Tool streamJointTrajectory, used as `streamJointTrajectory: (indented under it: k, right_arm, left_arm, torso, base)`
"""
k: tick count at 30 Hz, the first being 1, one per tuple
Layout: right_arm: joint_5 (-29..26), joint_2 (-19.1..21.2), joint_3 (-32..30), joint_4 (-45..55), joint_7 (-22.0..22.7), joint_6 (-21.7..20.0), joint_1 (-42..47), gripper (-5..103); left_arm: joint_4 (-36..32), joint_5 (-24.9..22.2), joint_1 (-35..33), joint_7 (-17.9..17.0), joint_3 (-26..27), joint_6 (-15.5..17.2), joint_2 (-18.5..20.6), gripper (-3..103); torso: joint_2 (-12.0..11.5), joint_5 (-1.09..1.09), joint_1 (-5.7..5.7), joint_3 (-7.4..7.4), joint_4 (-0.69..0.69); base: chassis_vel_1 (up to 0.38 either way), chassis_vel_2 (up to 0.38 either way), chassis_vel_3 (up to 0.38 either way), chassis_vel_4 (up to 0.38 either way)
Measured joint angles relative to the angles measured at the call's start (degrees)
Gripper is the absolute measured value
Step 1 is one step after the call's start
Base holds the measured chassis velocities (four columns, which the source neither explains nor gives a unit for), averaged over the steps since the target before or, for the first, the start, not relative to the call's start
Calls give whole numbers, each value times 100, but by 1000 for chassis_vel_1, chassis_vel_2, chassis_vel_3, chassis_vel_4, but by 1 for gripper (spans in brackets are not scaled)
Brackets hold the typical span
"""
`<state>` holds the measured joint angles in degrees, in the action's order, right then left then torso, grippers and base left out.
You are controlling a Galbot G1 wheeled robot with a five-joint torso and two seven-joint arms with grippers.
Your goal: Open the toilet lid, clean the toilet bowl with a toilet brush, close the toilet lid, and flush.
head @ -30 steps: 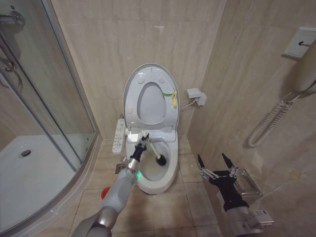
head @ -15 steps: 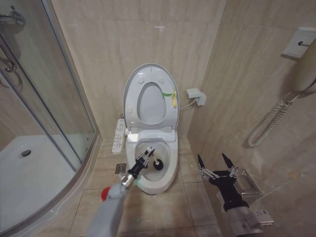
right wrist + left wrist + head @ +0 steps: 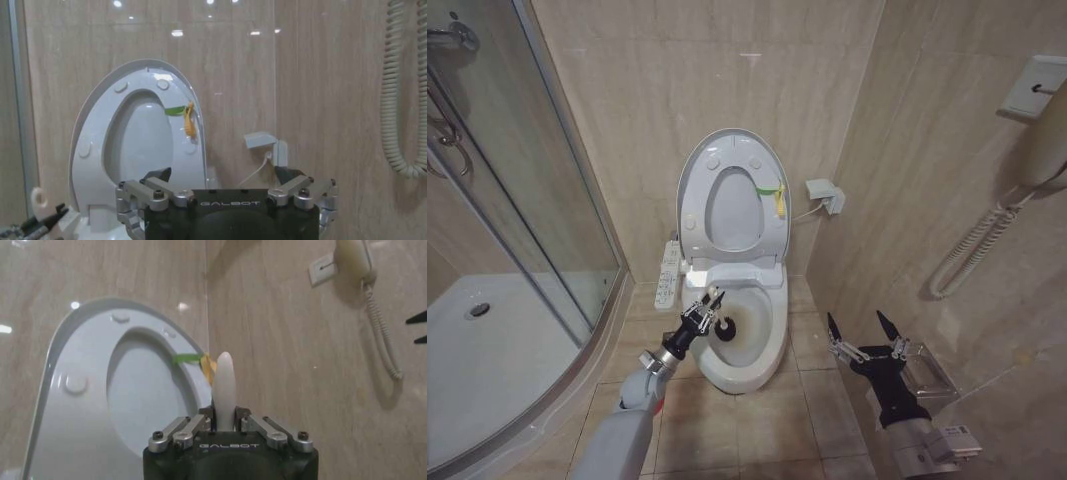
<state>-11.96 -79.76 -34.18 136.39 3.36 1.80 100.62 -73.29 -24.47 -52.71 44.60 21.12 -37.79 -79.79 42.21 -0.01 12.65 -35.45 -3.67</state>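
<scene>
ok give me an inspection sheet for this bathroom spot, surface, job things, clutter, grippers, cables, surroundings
surface: beige tiled floor.
job's things: toilet lid raised against the wall, seat up with it; toilet bowl open, brownish stain inside; toilet brush with its head in the bowl.
clutter: nothing seen.
grippers: left gripper shut on the brush handle at the bowl's left rim; right gripper open, idle right of the toilet.
cables: coiled cord on the right wall.
surroundings: glass shower enclosure on the left.

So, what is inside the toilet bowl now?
The black head of the toilet brush, held by the left gripper, sits inside the toilet bowl above yellowish-brown staining. The arm covers part of the near-left rim.
</scene>
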Motion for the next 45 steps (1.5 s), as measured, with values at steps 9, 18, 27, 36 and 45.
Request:
streamJointTrajectory:
  k: [9,18,27,36,45]
  right_arm:
    - [0,0,0,0,0,0,0,100]
    - [0,0,0,0,0,0,0,100]
    - [0,0,0,0,0,0,0,100]
    - [0,0,0,0,0,0,0,100]
    - [0,0,0,0,0,0,0,100]
  left_arm:
    - [-853,-26,-646,-147,185,109,192,20]
    - [-1638,-145,-1187,-422,465,206,280,20]
    - [-3113,43,-2133,-452,1142,323,407,20]
    - [-4201,522,-3463,-726,2322,121,-70,20]
    - [-3485,220,-3817,-870,3030,-530,-530,20]
  torso:
    - [0,0,0,0,1]
    - [0,0,0,0,-1]
    - [0,0,0,1,-1]
    - [1,1,-1,1,1]
    - [1,0,-1,1,0]
  base:
    - [0,0,0,0]
    - [0,0,0,0]
    - [0,0,0,0]
    - [0,0,0,0]
    - [0,0,0,0]
